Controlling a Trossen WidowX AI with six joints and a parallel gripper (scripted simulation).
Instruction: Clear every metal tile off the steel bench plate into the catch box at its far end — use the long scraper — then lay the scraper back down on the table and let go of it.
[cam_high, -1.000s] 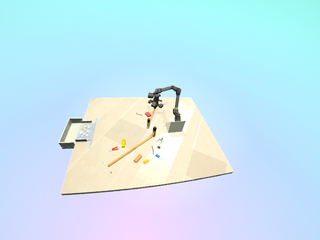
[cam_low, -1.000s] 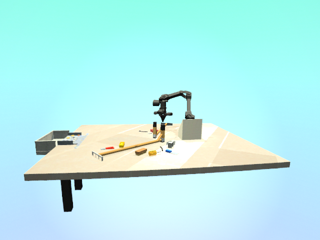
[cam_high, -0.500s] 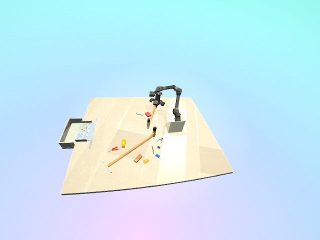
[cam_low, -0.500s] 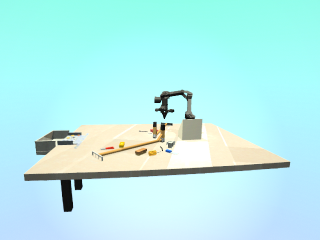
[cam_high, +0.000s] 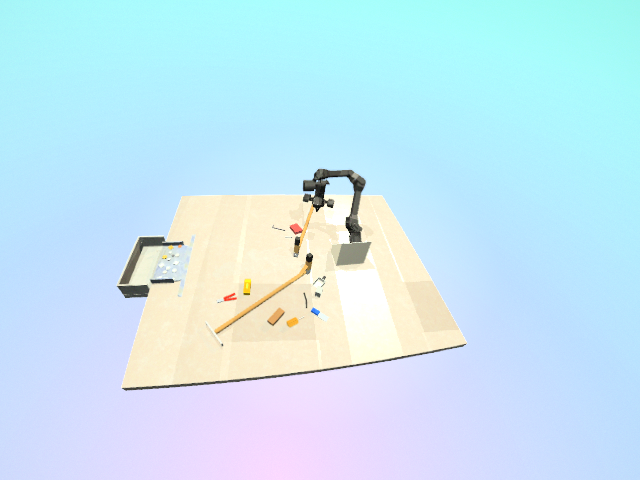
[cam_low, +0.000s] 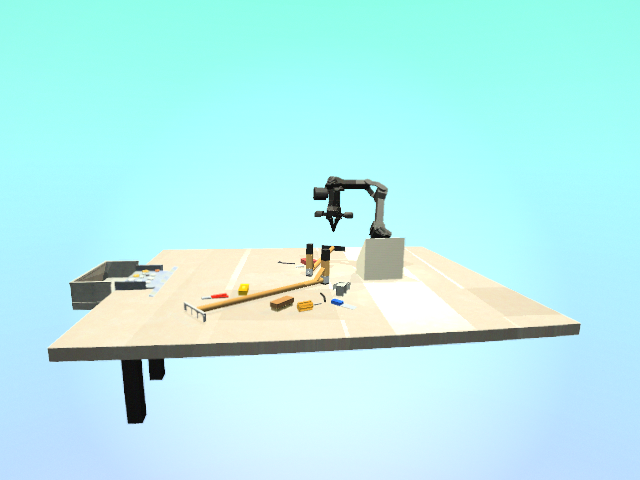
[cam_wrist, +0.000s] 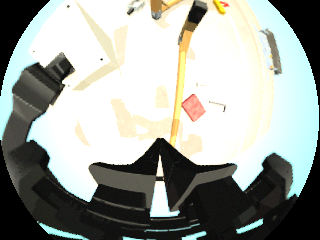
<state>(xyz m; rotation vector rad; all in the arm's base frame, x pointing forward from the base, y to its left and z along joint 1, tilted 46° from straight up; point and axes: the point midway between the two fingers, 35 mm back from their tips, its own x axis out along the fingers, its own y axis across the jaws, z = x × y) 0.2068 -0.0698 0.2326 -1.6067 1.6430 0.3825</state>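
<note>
My gripper is shut and empty, pointing down high above the back of the table. The long scraper lies across the front of the table, its wide pale head at front left and its upright black-capped grip near mid-table. A shorter wooden-handled tool lies below my gripper, with a similar upright grip. Several pale and orange metal tiles lie on the steel plate at the left. The catch box adjoins it.
A red block and a small hooked rod lie beside the shorter tool. A yellow block, red pliers, brown block, orange tool and blue-handled tool surround the scraper.
</note>
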